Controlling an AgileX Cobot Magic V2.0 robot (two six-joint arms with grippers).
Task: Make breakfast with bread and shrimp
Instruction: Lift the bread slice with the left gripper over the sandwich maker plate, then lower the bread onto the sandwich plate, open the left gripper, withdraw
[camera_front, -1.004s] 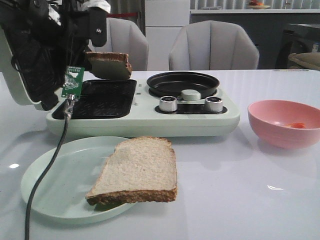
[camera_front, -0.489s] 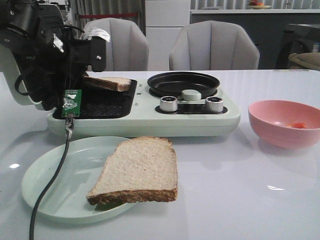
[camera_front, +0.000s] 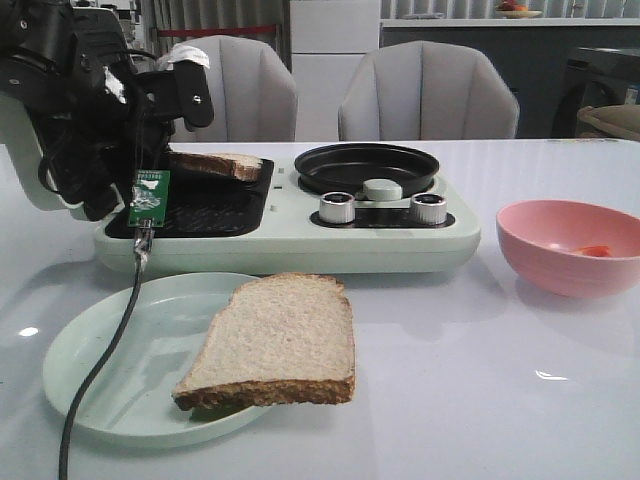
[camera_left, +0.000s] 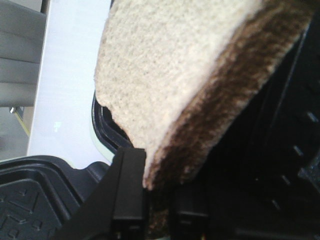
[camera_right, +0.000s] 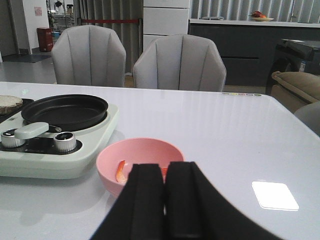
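Note:
One bread slice (camera_front: 216, 164) lies low over the black grill plate (camera_front: 205, 205) of the breakfast maker, its far end resting on the plate's back rim. My left gripper (camera_left: 159, 200) is shut on that slice's brown crust (camera_left: 220, 105); in the front view the left arm (camera_front: 90, 110) hides the fingers. The second bread slice (camera_front: 278, 340) lies on the pale green plate (camera_front: 110, 370), overhanging its right rim. Orange shrimp (camera_front: 596, 251) lie in the pink bowl (camera_front: 565, 265) at the right. My right gripper (camera_right: 165, 185) hangs shut and empty just in front of the bowl (camera_right: 142, 155), partly hiding the shrimp (camera_right: 120, 171).
The pale green breakfast maker (camera_front: 300, 242) carries a round black pan (camera_front: 365, 167) and two knobs (camera_front: 337, 207). Its open lid (camera_front: 30, 150) stands behind my left arm. A grey cable (camera_front: 100, 350) hangs down across the plate. Two grey chairs (camera_front: 425, 95) stand beyond the table.
My left gripper has come down with the bread slice, from well above the grill plate to low over it. Everything else is where it was.

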